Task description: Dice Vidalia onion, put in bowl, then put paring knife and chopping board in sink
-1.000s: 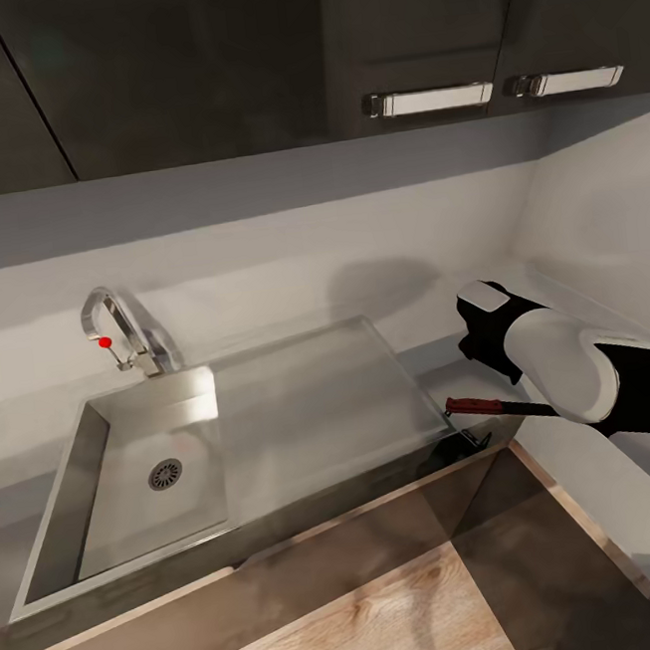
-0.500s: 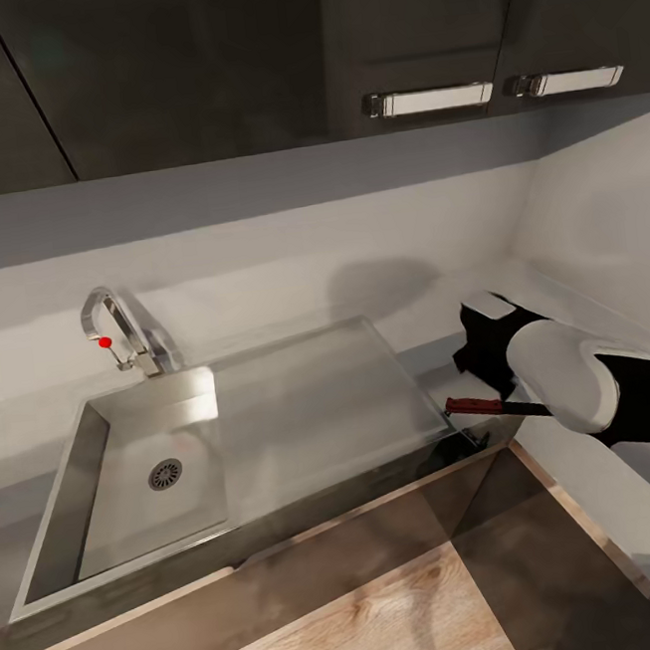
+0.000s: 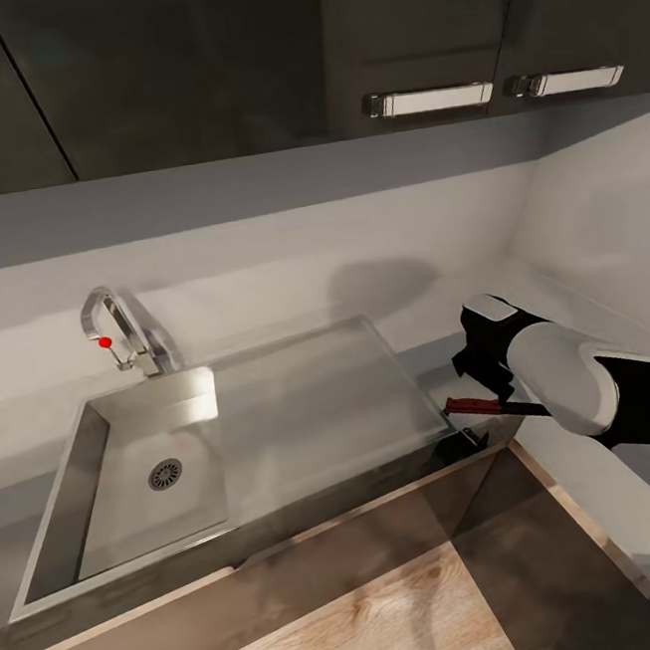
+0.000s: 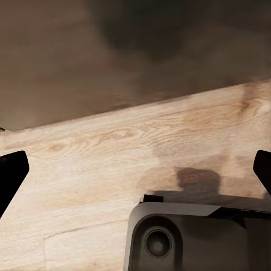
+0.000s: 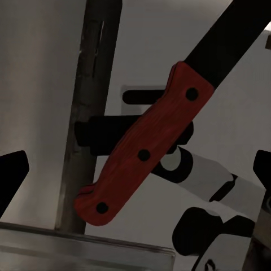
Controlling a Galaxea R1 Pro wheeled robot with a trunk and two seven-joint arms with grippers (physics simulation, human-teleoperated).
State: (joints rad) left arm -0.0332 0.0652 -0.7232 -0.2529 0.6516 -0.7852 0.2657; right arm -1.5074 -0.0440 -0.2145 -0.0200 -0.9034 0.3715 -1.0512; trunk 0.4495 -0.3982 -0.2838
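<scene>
Hovering over the grey countertop [image 3: 425,370] right of the sink [image 3: 129,456], the right gripper [image 5: 135,169] has its fingers spread wide, pinching nothing. Beneath it lies the paring knife [image 5: 141,152], red handle beside the sink's drainboard edge, dark blade pointing away. The left gripper [image 4: 135,169] hangs spread above wood floor [image 4: 113,152].

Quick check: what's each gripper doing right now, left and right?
Left gripper: open, nothing between its fingertips, over wood floor.
Right gripper: open, not holding the paring knife in front of it.
</scene>
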